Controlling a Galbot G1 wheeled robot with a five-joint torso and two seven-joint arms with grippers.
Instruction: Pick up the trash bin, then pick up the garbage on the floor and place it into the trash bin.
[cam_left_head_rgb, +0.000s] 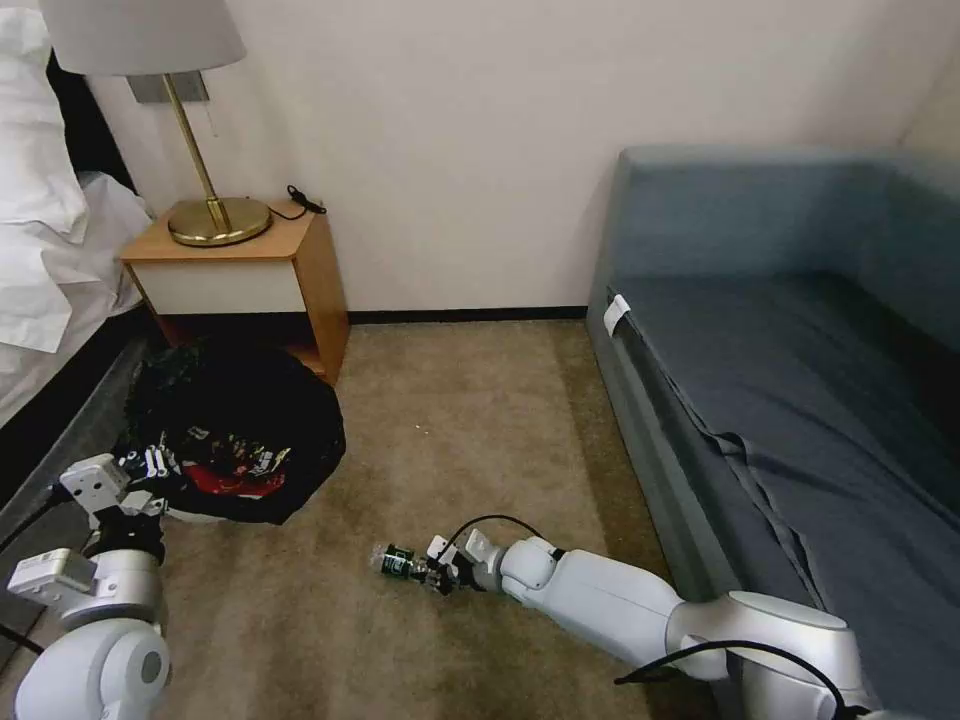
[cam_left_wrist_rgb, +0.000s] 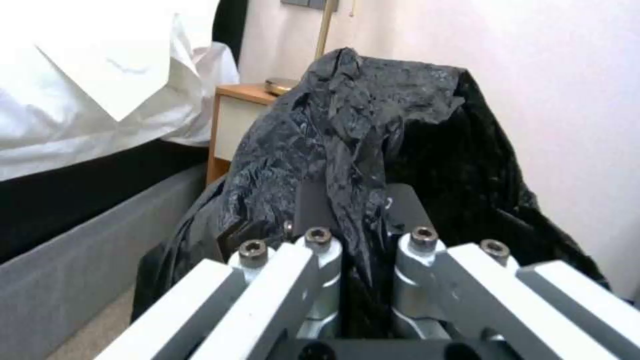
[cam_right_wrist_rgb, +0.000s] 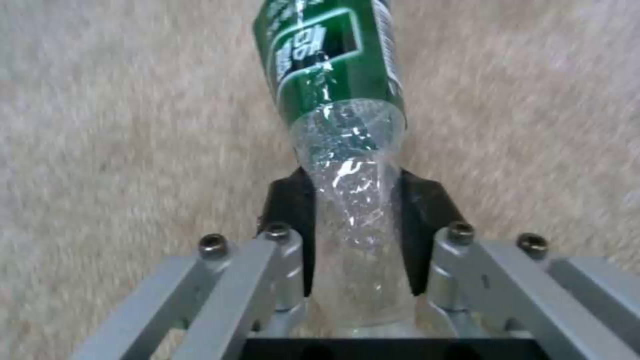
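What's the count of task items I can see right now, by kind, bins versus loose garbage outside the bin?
Trash bin: 1, the trash bin with its black liner pinched in the left gripper.
Loose garbage: 1, the clear bottle with green label, clamped in the right gripper low over the carpet.
Total: 2. Red scraps lie inside the bin; too jumbled to count.

The left gripper (cam_left_head_rgb: 150, 465) is raised at the robot's left with fingers pinched closed, while the right gripper (cam_left_head_rgb: 432, 573) reaches low and forward, fingers clamped.
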